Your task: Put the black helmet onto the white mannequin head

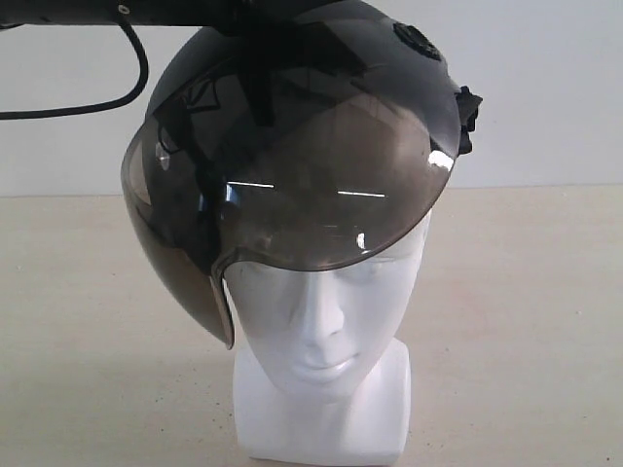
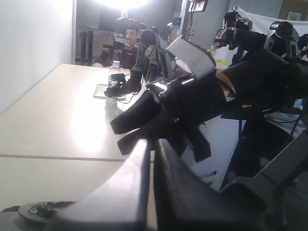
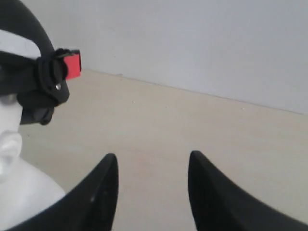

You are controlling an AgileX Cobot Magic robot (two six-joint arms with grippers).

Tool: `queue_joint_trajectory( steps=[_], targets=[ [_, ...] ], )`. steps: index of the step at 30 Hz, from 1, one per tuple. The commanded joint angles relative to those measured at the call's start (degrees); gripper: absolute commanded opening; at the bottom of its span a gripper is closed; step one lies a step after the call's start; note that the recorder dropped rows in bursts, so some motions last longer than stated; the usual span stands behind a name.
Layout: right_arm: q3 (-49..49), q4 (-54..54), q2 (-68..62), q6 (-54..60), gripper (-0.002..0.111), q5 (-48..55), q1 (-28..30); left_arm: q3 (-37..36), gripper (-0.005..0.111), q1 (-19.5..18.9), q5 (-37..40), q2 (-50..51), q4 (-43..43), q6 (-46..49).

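1. The beige worktop [image 1: 545,321] runs across the scene to a white wall.
2. The black helmet [image 1: 389,68] sits on the white mannequin head [image 1: 326,331], which stands at 6 o'clock in the exterior view. The crown and brow are inside the shell. The helmet is tilted, dipping toward 8 o'clock.
3. Its smoky visor [image 1: 321,214] hangs over the forehead and eyes. The nose, lips and neck block stay uncovered below it.
4. A black arm [image 1: 97,8] with a looping cable [image 1: 136,68] reaches in from 10 o'clock to the top of the helmet.
5. The left pincer [image 2: 152,144] is above the helmet, fingers drawn almost together with only a sliver between them. Nothing shows in that slit.
6. The right pincer [image 3: 154,156] is released. Its fingers stand well apart with bare worktop between them, just beside the head and touching neither it nor the helmet.
7. In the left wrist view, far across the worktop, a clear bottle [image 2: 114,79] appears to stand in a shallow tray [image 2: 100,90].
8. The red buckle [image 3: 72,65] sits on the helmet's strap, beside the head's ear.
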State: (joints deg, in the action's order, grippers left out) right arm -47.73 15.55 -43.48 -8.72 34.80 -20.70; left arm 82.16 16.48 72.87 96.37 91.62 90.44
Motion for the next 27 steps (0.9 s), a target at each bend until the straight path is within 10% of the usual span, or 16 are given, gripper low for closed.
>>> queue_joint_trajectory(
  steps=[1,27],
  targets=[
    [-0.32,-5.17,-4.21,12.77,0.045,-0.85,0.17,-2.88,0.004,0.26,-2.91,2.97,-10.5,-3.48],
    [-0.32,-55.39,-10.49,77.25,0.056,-13.53,0.17,-2.88,0.004,0.26,-2.91,2.97,-10.5,-4.3]
  ],
)
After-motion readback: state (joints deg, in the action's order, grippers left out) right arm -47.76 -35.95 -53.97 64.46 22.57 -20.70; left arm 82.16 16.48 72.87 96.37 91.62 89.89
